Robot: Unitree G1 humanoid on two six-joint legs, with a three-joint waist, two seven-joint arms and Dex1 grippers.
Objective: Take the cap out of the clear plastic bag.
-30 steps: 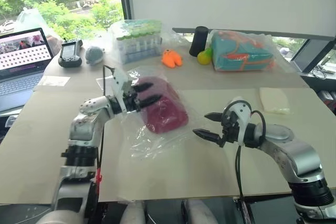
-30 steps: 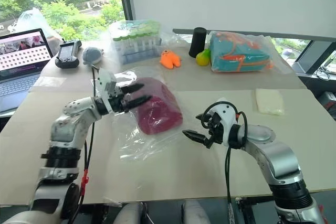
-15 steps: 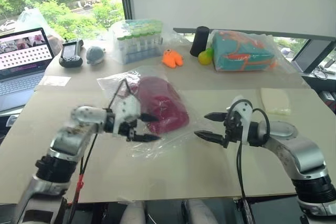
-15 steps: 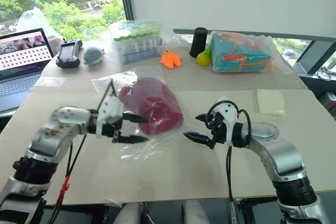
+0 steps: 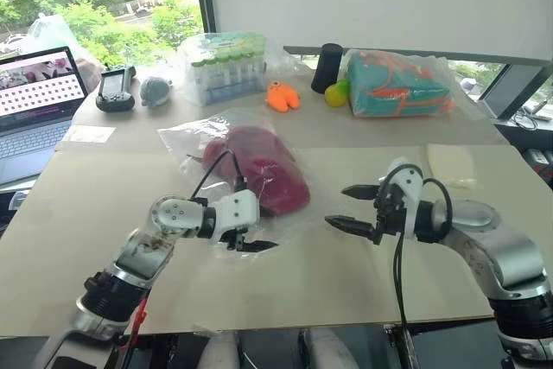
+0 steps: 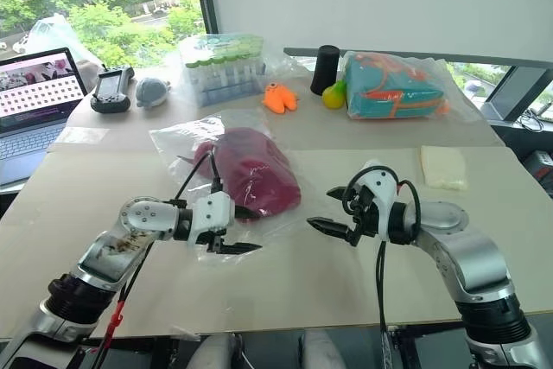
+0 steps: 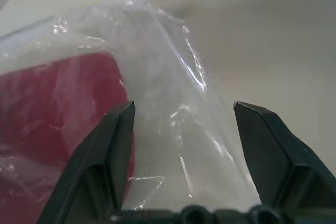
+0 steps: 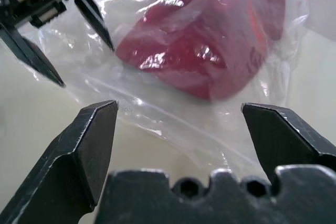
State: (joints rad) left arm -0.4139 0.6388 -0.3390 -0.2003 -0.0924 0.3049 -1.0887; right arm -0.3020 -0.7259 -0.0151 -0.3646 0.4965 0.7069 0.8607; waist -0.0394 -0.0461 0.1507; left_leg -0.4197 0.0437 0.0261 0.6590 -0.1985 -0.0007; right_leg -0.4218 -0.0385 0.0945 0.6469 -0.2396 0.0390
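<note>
The cap (image 5: pixel 270 172), dark red, lies inside the clear plastic bag (image 5: pixel 185 138) in the middle of the table. My left gripper (image 5: pixel 259 232) is low at the bag's near edge, pointing right. Its fingers are open, and in the left wrist view loose plastic of the bag (image 7: pixel 178 129) lies between them, with the cap (image 7: pixel 58 108) beside one finger. My right gripper (image 5: pixel 336 205) hovers open just right of the bag, pointing at it. In the right wrist view the cap (image 8: pixel 210 35) shows through the bag (image 8: pixel 157 124), with the left gripper (image 8: pixel 63 45) beyond.
Along the far edge stand a laptop (image 5: pixel 34 97), a black handset (image 5: pixel 115 88), a bagged tube rack (image 5: pixel 226 65), an orange toy (image 5: pixel 282 97), a black cylinder (image 5: pixel 327 66) and a bag with teal-orange contents (image 5: pixel 399 84). A pale folded piece (image 5: pixel 451 164) lies at right.
My left gripper has come down and back from beside the cap's left side to the bag's near edge, turning to point right. The right gripper has stayed put.
</note>
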